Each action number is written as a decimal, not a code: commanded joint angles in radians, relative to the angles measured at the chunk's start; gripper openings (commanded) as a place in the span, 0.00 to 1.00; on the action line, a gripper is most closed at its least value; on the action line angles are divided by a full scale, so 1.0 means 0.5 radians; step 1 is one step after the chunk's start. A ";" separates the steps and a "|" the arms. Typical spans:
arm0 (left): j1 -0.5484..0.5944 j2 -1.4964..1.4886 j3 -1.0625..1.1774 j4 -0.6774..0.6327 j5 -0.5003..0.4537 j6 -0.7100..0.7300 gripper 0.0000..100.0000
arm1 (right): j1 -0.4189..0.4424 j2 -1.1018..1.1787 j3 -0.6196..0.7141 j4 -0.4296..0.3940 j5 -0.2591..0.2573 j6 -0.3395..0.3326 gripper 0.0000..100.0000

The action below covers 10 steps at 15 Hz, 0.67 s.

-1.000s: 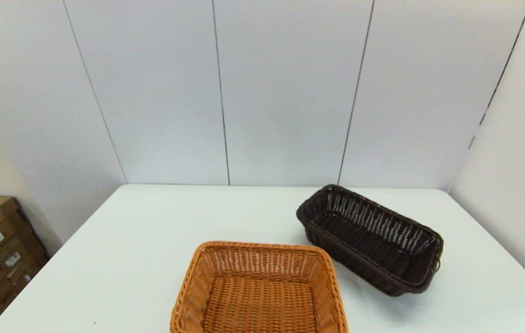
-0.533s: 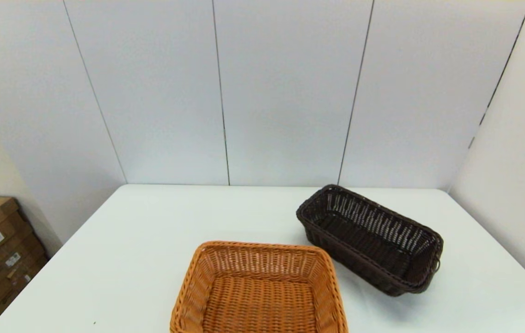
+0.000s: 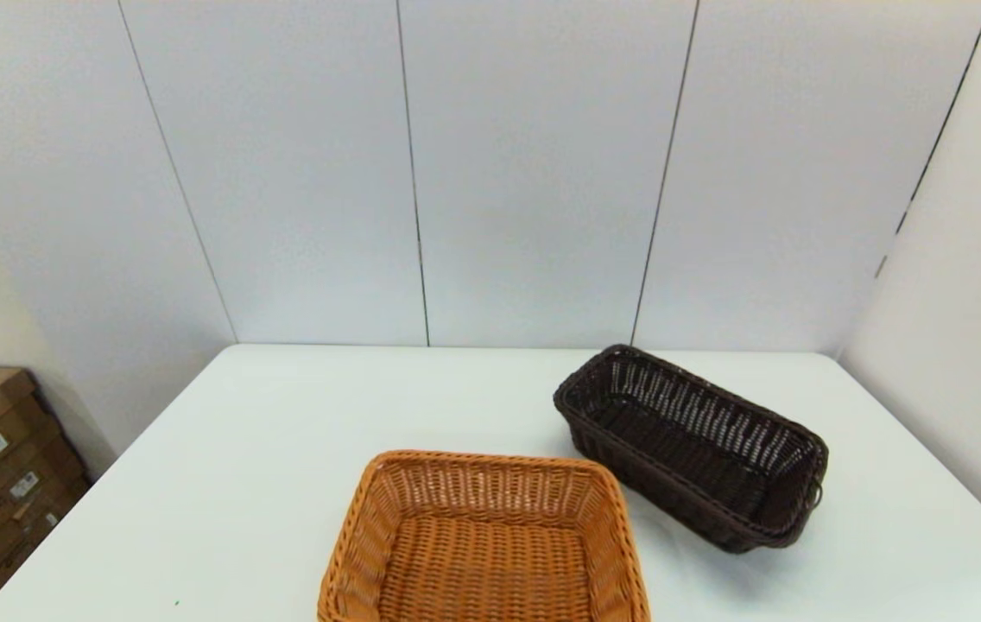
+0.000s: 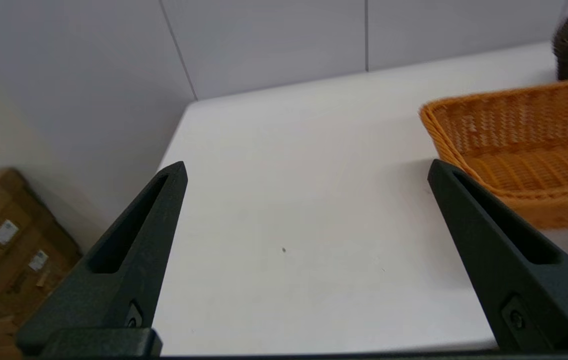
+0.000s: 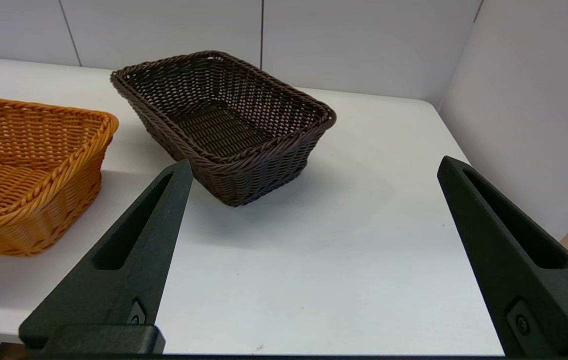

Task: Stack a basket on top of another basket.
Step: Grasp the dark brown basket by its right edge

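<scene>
Woven wicker, nearly black, forms the dark brown basket (image 3: pixel 691 447), rectangular with flared sides and a braided rim, sitting empty and angled on the white table (image 3: pixel 240 484) toward the robot's right. Just beside it, nearer the robot, sits the orange-tan basket (image 3: pixel 484 542) of the same weave and shape, not touching. Near the table's front edge, the left gripper (image 4: pixel 306 170) and right gripper (image 5: pixel 314 167) both spread their tapered black fingers wide, holding nothing.
</scene>
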 commanded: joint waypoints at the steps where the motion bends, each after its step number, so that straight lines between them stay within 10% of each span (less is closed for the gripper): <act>1: 0.000 -0.005 0.177 -0.288 0.053 -0.011 1.00 | -0.001 -0.001 0.000 0.003 0.003 -0.001 1.00; 10: 0.000 -0.005 0.177 -0.178 0.084 -0.223 1.00 | -0.001 -0.001 0.000 0.000 0.000 0.005 1.00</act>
